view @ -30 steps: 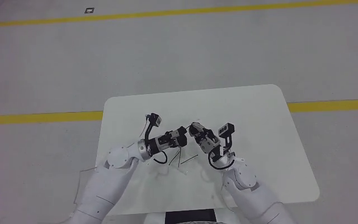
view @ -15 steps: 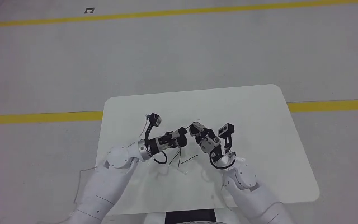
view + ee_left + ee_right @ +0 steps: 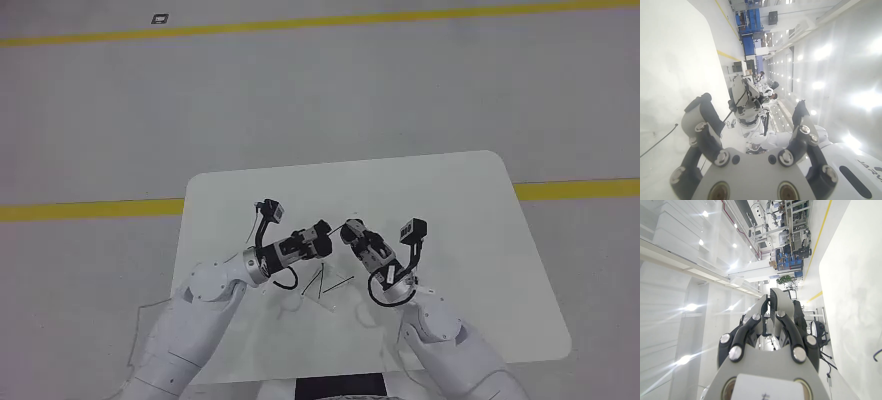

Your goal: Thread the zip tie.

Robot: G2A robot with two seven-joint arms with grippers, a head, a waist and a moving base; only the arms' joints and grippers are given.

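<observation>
Over the middle of the white table [image 3: 450,200], my left gripper [image 3: 322,238] and right gripper [image 3: 349,235] face each other a small gap apart. In the left wrist view my left gripper [image 3: 752,100] is open, its dark fingers [image 3: 704,111] spread wide. Between them, farther off, the right gripper [image 3: 745,94] is shut on a thin black zip tie [image 3: 734,108]. The tie slants from it toward my left gripper's finger. In the right wrist view my right gripper [image 3: 770,296] has its pads pressed together.
Loose black zip ties [image 3: 325,283] lie on the table just below the two grippers. One of them [image 3: 660,137] shows beside my left gripper, and a curved tie end [image 3: 876,355] shows at the right wrist view's edge. The table's far and right parts are bare.
My left gripper has barely moved, and is still a small gap from the right one. The right wrist has turned slightly.
</observation>
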